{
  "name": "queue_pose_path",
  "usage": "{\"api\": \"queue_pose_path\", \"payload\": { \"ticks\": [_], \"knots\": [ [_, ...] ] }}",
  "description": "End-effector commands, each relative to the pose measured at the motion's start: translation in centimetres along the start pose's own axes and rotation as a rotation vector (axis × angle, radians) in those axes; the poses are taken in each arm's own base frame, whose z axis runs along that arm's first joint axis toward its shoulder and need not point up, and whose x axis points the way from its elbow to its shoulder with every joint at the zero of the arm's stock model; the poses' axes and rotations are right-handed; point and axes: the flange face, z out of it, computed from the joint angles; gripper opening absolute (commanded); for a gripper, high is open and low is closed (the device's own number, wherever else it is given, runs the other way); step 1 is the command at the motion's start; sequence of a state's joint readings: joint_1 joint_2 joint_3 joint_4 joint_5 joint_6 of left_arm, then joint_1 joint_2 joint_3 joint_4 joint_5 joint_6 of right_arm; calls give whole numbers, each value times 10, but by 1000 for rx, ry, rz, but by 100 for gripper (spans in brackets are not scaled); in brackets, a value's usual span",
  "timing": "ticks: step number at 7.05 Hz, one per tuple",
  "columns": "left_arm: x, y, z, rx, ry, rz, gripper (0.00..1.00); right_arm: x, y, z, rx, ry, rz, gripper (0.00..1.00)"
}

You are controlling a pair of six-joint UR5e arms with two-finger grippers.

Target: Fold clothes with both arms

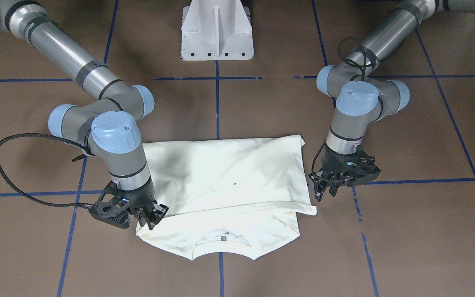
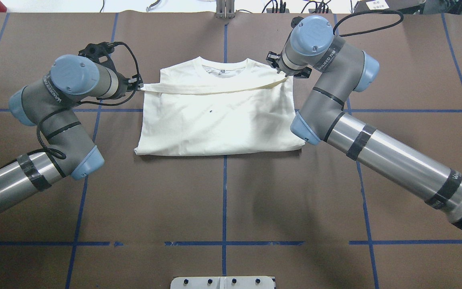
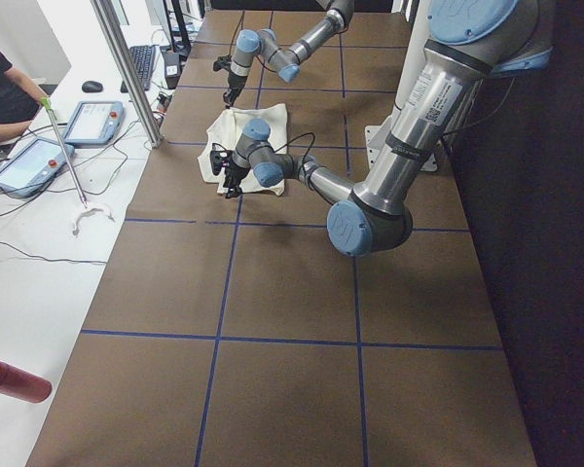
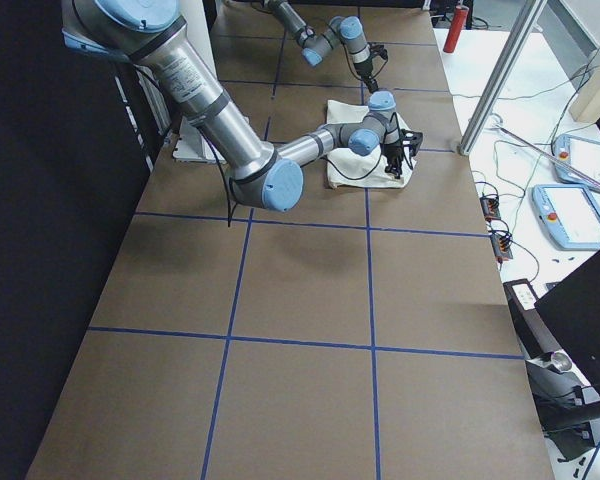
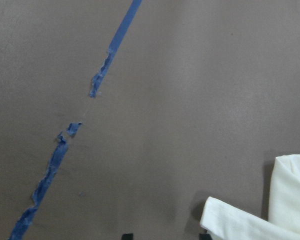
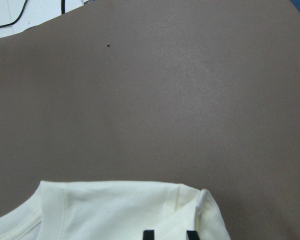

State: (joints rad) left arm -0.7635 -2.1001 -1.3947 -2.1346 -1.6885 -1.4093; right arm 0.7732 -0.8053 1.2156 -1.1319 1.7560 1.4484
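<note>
Overhead exterior view: finding the T-shirt point(image 2: 215, 128) lying flat at upper centre, lower edge doubled up toward the collar point(image 2: 223, 63). Noting the left gripper point(image 2: 136, 85) hovering just beside that fold's left end, fingers wide apart; the right gripper point(image 2: 285, 75) over its right end, fingers slightly apart, seemingly clamping nothing. Judging it light, limp, quick to sag; favouring pinching both layers at outer corners.
</note>
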Motion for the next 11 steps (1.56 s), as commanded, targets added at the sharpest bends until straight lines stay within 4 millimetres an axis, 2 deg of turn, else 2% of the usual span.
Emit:
{"api": "queue_pose_path", "payload": {
  "ticks": [1,2,3,5,6,8,9,10,11],
  "knots": [
    [-1,-25,-15,29,26,-17,54,47,53,-37,-70,-77,-5,48],
    [0,-27,-23,36,41,-18,54,67,80,-53,-96,-98,88,51],
    [-1,-30,-25,40,43,-20,54,96,114,-63,-132,-96,111,54],
    [0,-30,-30,49,50,-23,55,128,132,-68,-146,-72,192,55],
    [0,-30,-30,50,49,-23,55,135,143,-61,-145,-55,181,55],
    [-4,-33,-29,84,39,-23,55,133,164,-51,-141,-42,155,54],
    [-7,-33,-28,85,36,-23,55,130,164,-51,-140,-45,156,53],
    [-8,-33,-28,87,34,-23,55,130,164,-49,-140,-42,159,39],
    [-8,-34,-28,89,32,-24,55,130,163,-52,-142,-47,159,0]
  ]
}}
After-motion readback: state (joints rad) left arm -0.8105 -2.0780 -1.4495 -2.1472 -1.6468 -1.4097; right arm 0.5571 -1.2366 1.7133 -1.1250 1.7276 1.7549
